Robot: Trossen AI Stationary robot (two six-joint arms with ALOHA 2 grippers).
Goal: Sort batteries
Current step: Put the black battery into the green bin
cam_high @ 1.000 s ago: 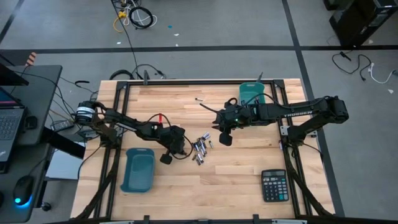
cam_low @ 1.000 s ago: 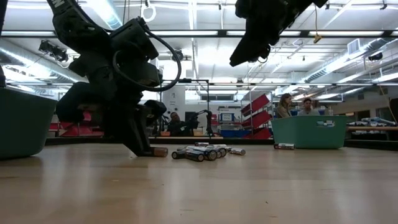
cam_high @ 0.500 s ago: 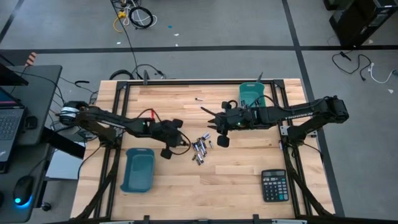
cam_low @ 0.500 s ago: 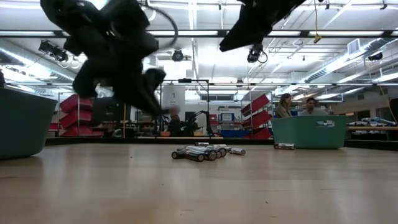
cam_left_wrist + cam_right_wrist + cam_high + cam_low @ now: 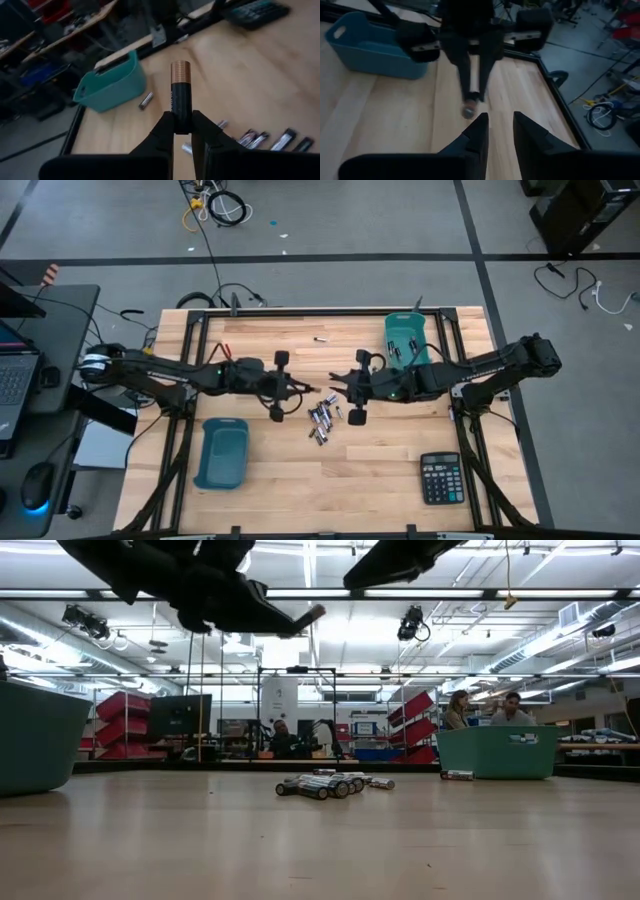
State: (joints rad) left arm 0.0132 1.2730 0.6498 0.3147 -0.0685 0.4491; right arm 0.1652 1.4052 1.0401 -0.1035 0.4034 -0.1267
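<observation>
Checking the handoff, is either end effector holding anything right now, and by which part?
The left end effector grips a black battery by its black end, copper end outward. The right end effector is open and holds nothing.

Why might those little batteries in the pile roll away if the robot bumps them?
The batteries look like round, smooth cylinders lying on their sides on the flat wooden table, so a nudge would probably send them rolling. They look stiff and probably slippery, so the left gripper pinches one battery by its end.

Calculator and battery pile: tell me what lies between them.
Nothing: in the high view, only bare wooden table separates the calculator from the battery pile.
</observation>
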